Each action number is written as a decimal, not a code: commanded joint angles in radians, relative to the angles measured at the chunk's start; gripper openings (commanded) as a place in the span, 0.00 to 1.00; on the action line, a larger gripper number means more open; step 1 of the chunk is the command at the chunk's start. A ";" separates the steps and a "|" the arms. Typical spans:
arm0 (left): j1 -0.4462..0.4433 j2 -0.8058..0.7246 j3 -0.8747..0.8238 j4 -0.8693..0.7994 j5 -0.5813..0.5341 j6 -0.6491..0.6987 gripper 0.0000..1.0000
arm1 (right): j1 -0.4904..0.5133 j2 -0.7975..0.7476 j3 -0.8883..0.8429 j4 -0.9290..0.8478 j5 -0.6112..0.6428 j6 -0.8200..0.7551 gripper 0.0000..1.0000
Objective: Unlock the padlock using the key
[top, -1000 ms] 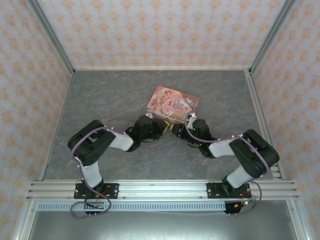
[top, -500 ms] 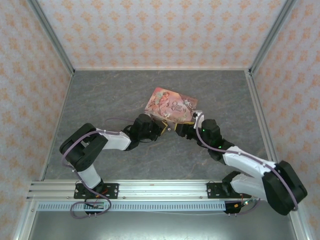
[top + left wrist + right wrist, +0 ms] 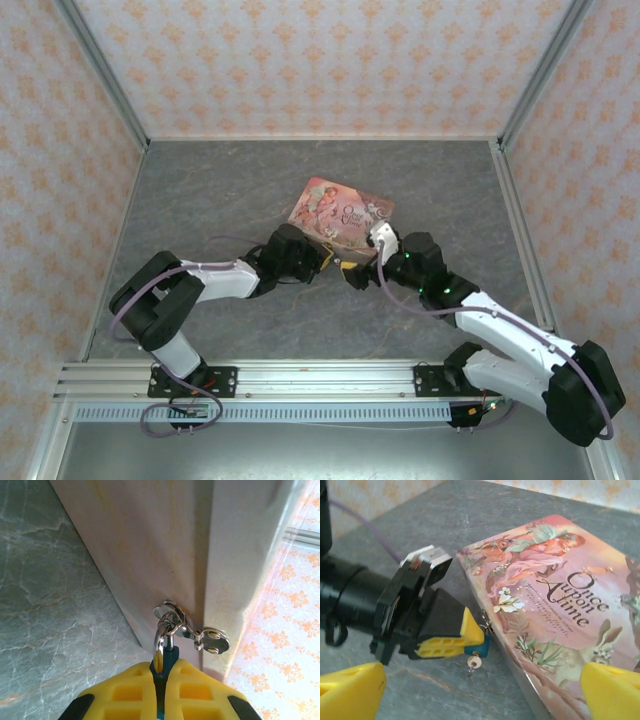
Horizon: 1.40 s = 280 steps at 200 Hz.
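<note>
Grey marbled table [image 3: 190, 200] carries a flat pink illustrated box [image 3: 342, 212]. Facing the box's near edge, the right gripper [image 3: 480, 700] has its yellow fingers spread wide and holds nothing. The left gripper [image 3: 161, 676] is clamped on the blue-teal padlock [image 3: 480, 650], right at the box's side. The key [image 3: 475, 663] dangles just below it.

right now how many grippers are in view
2. The left gripper is by the pink box's edge, shut on the padlock. The right gripper is open, facing it across the table, holding nothing.
</note>
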 commanded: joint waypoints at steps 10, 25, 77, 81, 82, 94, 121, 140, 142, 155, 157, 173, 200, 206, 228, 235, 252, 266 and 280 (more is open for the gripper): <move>-0.010 -0.056 0.043 -0.028 0.015 -0.032 0.00 | 0.077 -0.012 -0.023 -0.018 0.146 -0.256 0.99; -0.009 -0.063 0.046 -0.038 0.019 -0.033 0.00 | 0.112 0.014 -0.027 -0.009 0.200 -0.295 0.99; -0.012 -0.079 0.052 -0.051 0.034 -0.035 0.00 | 0.192 0.135 -0.059 0.121 0.336 -0.456 0.81; -0.012 -0.079 0.052 -0.050 0.036 -0.036 0.00 | 0.193 0.143 -0.056 0.124 0.339 -0.458 0.80; -0.012 -0.078 0.053 -0.050 0.038 -0.036 0.00 | 0.193 0.145 -0.056 0.124 0.339 -0.459 0.79; -0.012 -0.076 0.053 -0.047 0.045 -0.035 0.00 | 0.196 0.169 -0.051 0.136 0.342 -0.467 0.76; -0.012 -0.068 0.056 -0.043 0.052 -0.038 0.00 | 0.214 0.226 -0.045 0.179 0.357 -0.476 0.68; -0.012 -0.065 0.056 -0.046 0.051 -0.038 0.00 | 0.216 0.268 -0.047 0.217 0.354 -0.466 0.66; -0.012 -0.065 0.056 -0.046 0.052 -0.038 0.00 | 0.216 0.272 -0.047 0.219 0.355 -0.465 0.65; -0.012 -0.061 0.056 -0.047 0.052 -0.038 0.00 | 0.216 0.291 -0.043 0.238 0.355 -0.457 0.60; -0.012 -0.061 0.056 -0.046 0.052 -0.038 0.00 | 0.217 0.293 -0.042 0.240 0.355 -0.456 0.60; -0.012 -0.056 0.056 -0.045 0.055 -0.039 0.00 | 0.216 0.314 -0.040 0.260 0.355 -0.449 0.56; -0.012 -0.055 0.059 -0.048 0.056 -0.038 0.00 | 0.217 0.342 -0.043 0.295 0.363 -0.441 0.50; -0.012 -0.054 0.059 -0.051 0.054 -0.038 0.00 | 0.217 0.346 -0.043 0.304 0.363 -0.439 0.49; -0.012 -0.053 0.062 -0.053 0.055 -0.037 0.00 | 0.217 0.361 -0.034 0.309 0.364 -0.438 0.43; -0.012 -0.053 0.061 -0.053 0.056 -0.037 0.00 | 0.217 0.367 -0.031 0.312 0.365 -0.438 0.43; -0.012 -0.049 0.062 -0.051 0.058 -0.037 0.00 | 0.217 0.378 -0.024 0.321 0.366 -0.437 0.41; -0.012 -0.050 0.063 -0.053 0.057 -0.037 0.00 | 0.217 0.387 -0.017 0.320 0.366 -0.437 0.37; -0.012 -0.048 0.062 -0.053 0.057 -0.037 0.00 | 0.217 0.396 -0.016 0.325 0.367 -0.438 0.37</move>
